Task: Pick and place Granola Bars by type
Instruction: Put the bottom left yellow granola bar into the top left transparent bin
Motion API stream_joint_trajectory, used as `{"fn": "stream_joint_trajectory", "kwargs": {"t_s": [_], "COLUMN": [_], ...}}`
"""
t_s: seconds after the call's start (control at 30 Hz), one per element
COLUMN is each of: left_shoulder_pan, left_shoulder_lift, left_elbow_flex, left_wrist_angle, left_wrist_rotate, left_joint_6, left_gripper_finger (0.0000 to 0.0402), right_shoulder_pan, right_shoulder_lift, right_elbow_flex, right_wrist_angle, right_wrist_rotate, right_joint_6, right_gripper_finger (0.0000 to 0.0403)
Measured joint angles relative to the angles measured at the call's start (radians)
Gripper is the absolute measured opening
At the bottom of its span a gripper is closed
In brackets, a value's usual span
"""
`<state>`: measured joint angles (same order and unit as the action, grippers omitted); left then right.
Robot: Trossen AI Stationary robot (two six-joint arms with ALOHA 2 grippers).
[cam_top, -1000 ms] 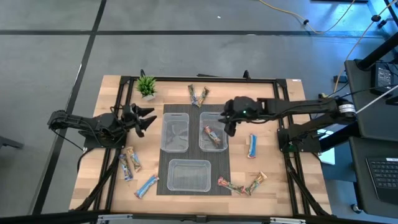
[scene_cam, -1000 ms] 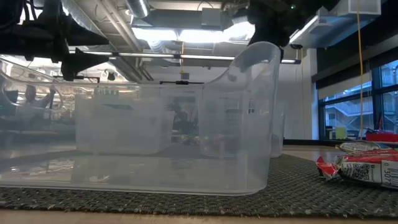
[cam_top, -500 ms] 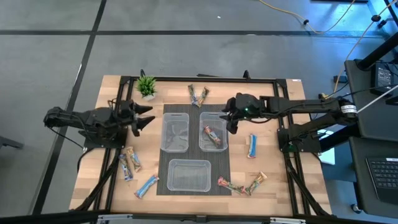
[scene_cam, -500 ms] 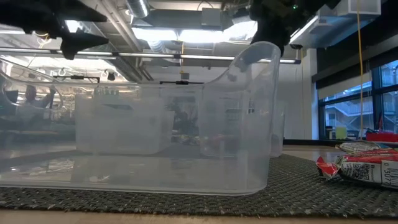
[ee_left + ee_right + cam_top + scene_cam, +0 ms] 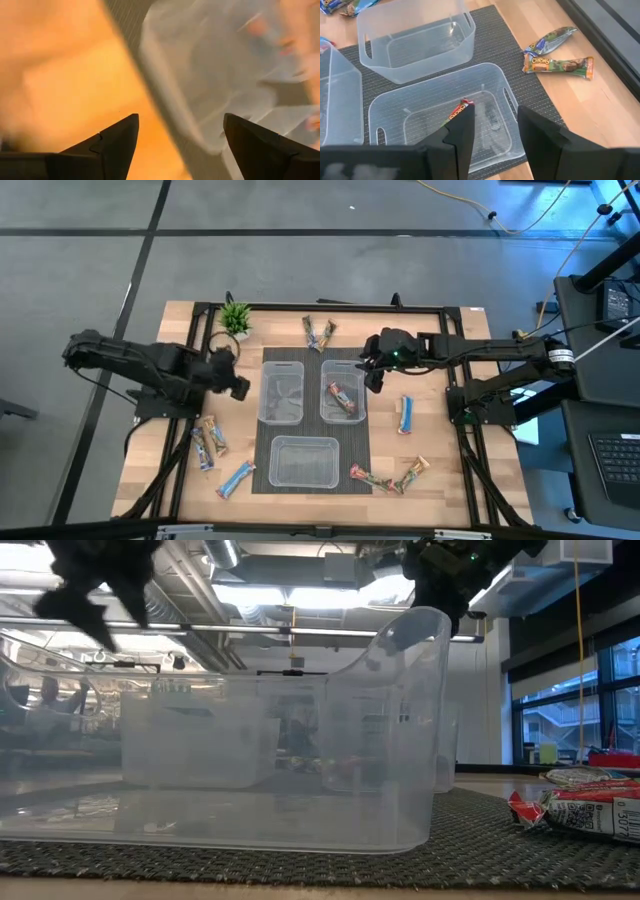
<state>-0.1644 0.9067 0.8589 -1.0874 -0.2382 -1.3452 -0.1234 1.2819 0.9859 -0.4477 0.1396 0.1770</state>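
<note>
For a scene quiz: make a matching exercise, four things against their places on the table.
Things:
1. plant
2. red bar
3. blue bar
4. left pincer

Places:
A. inside the back right bin
B. back left corner of the table
C. bare wood right of the mat
D. just left of the back left bin

Pairs: 1-B, 2-A, 3-C, 4-D

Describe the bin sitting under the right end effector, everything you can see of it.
The clear plastic bin is rectangular with rounded corners and slot handles in its walls. It stands upright on the dark woven mat, beside an empty matching bin. One red-wrapped granola bar lies on its floor. The right end effector hovers at its rim.
</note>
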Motion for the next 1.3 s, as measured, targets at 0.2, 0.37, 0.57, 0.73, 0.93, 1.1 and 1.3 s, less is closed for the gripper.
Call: {"fn": "stream_joint_trajectory", "kwargs": {"t_s": [0.2,0.37,0.57,0.73,0.93,1.1,1.3], "left_shoulder_pan": [-0.077,-0.2,-0.378,-0.484,-0.514,-0.509,-0.508], "left_shoulder_lift": [0.167,0.229,0.25,0.274,0.318,0.353,0.382], "left_elbow_flex": [0.015,0.015,0.015,-0.004,-0.104,-0.159,-0.211], "left_wrist_angle": [-0.088,-0.107,-0.113,-0.115,-0.021,0.031,0.084], "left_wrist_rotate": [0.162,0.225,0.203,0.173,0.188,0.207,0.207], "left_joint_6": [-0.201,-0.414,-0.665,-0.857,-0.877,-0.877,-0.877], "left_gripper_finger": [0.0283,0.0283,0.0283,0.0283,0.0283,0.0283,0.0283], "right_shoulder_pan": [0.0,0.0,0.002,0.002,0.002,0.002,0.002], "right_shoulder_lift": [0.0,0.0,0.0,0.0,0.0,0.0,0.0], "right_elbow_flex": [0.0,0.0,0.0,0.0,0.0,0.0,0.0], "right_wrist_angle": [0.0,-0.001,0.0,0.0,0.003,0.003,0.003], "right_wrist_rotate": [0.0,0.0,0.0,-0.001,0.0,-0.001,-0.001], "right_joint_6": [0.027,0.03,0.059,0.083,0.084,0.089,0.111], "right_gripper_finger": [0.0152,0.0152,0.0152,0.0152,0.0152,0.0152,0.0152]}}
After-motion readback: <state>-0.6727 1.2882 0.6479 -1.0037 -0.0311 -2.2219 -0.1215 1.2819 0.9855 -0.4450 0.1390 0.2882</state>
